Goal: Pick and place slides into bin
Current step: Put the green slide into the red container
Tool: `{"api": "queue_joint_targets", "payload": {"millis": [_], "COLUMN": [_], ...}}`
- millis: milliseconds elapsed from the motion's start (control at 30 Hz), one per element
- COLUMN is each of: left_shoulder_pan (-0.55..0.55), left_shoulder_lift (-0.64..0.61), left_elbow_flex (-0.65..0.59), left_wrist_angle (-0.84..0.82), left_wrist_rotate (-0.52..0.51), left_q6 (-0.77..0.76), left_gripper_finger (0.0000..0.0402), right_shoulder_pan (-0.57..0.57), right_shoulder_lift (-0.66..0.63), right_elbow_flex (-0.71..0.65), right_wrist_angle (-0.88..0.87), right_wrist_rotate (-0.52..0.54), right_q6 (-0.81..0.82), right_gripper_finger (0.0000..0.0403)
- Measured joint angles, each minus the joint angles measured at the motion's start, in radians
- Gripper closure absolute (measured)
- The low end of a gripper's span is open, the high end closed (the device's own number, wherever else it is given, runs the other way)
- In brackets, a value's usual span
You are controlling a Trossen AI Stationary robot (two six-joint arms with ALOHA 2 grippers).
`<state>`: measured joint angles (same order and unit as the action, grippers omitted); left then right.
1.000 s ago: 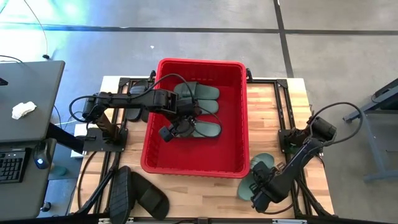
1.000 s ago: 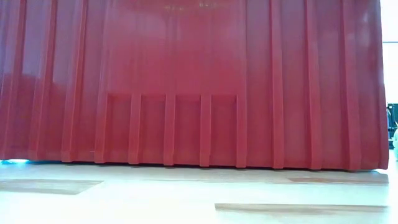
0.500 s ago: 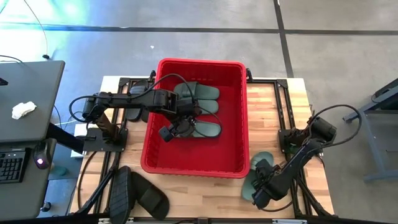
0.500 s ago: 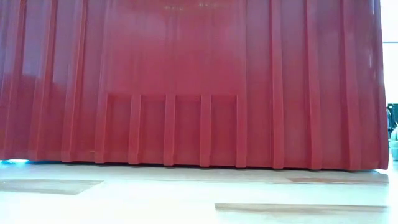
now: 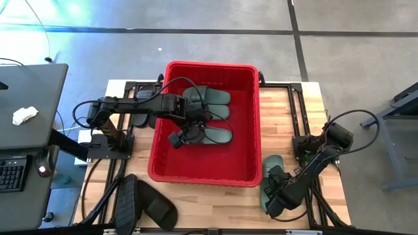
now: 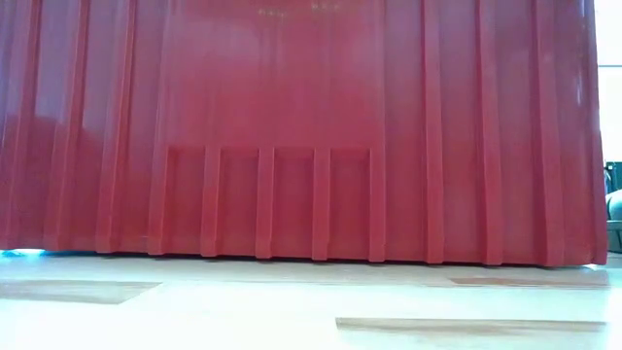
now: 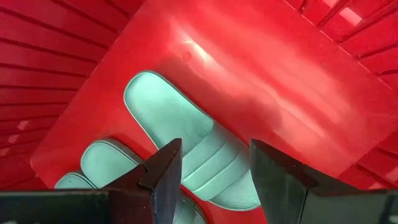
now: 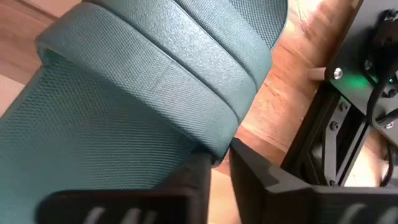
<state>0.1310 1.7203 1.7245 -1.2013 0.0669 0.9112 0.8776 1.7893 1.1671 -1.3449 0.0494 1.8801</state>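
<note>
The red bin (image 5: 204, 175) stands mid-table, and its wall fills the low view (image 6: 311, 146). Three dark green slides (image 5: 209, 116) lie on its floor, soles down. My left gripper (image 5: 177, 139) hangs open above them, and its fingers frame the nearest one (image 7: 186, 137) without touching it. Another dark green slide (image 5: 272, 164) lies on the wood beside the bin's near right corner. My right gripper (image 5: 271, 194) is down on it and shut. My right gripper (image 8: 221, 165) pinches the green slide between its two fingers, at the side edge where the ribbed strap's end (image 8: 219, 142) meets the sole. The fingers slant steeply down onto it. Whether the slide is clear of the table does not show.
Two black slides (image 5: 140, 205) lie at the table's near left corner. The right arm's base and frame (image 5: 307, 147) stand close behind the green slide. A desk with a keyboard (image 5: 13, 173) borders the table's left side.
My right gripper has sunk a little onto the green slide by the bin's near right corner. The slide's visible part has shifted slightly under it. My left gripper has stayed still over the bin.
</note>
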Motion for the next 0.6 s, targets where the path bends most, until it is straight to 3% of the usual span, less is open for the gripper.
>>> {"api": "queue_joint_targets", "payload": {"millis": [67, 300, 600], "left_shoulder_pan": [0.000, 0.000, 0.000], "left_shoulder_lift": [0.000, 0.000, 0.000], "left_elbow_flex": [0.000, 0.000, 0.000], "left_wrist_angle": [0.004, 0.029, 0.052], "left_wrist_rotate": [0.000, 0.000, 0.052], "left_q6": [0.000, 0.000, 0.049], "left_gripper_finger": [0.0230, 0.0229, 0.0229], "right_shoulder_pan": [0.000, 0.013, 0.075], "right_shoulder_lift": [0.000, 0.001, 0.000], "right_elbow_flex": [0.000, 0.026, 0.240], "right_wrist_angle": [0.000, -0.028, -0.189], "right_wrist_rotate": [0.002, 0.032, -0.030], "right_q6": [-0.003, -0.042, -0.147], "right_gripper_finger": [0.0392, 0.0400, 0.0402]}}
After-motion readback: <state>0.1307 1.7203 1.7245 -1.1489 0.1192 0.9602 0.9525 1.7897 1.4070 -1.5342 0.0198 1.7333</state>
